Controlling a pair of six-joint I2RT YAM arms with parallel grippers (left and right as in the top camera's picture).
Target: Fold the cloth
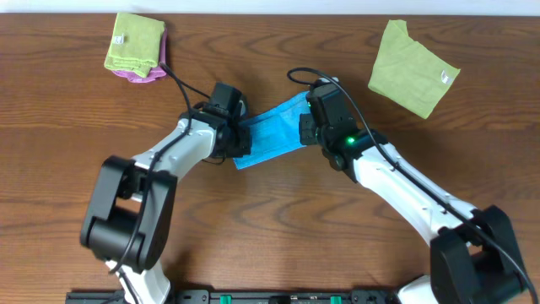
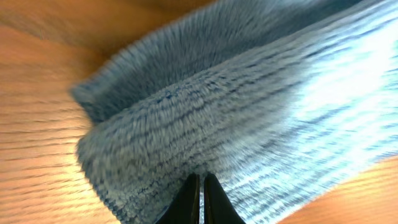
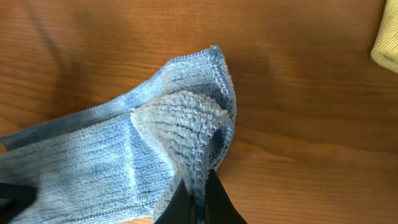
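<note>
The sky-blue cloth (image 1: pixel 272 131) lies as a narrow band between my two grippers on the middle of the table. My left gripper (image 1: pixel 241 140) is shut but empty over its left end. In the left wrist view the blurred cloth (image 2: pixel 249 106) fills most of the frame, and the dark fingertips of the left gripper (image 2: pixel 201 190) are shut in front of it. My right gripper (image 1: pixel 305 127) holds the right end. The right wrist view shows a bunched, stitched edge of the cloth (image 3: pixel 186 124) rising from between the fingers of the right gripper (image 3: pixel 199 190), which are shut on it.
A folded lime-green cloth (image 1: pixel 135 40) lies on a purple cloth (image 1: pixel 142 76) at the back left. Another lime-green cloth (image 1: pixel 413 67) lies at the back right, and its corner (image 3: pixel 387 43) shows in the right wrist view. Bare wooden table (image 1: pixel 278 228) stretches in front.
</note>
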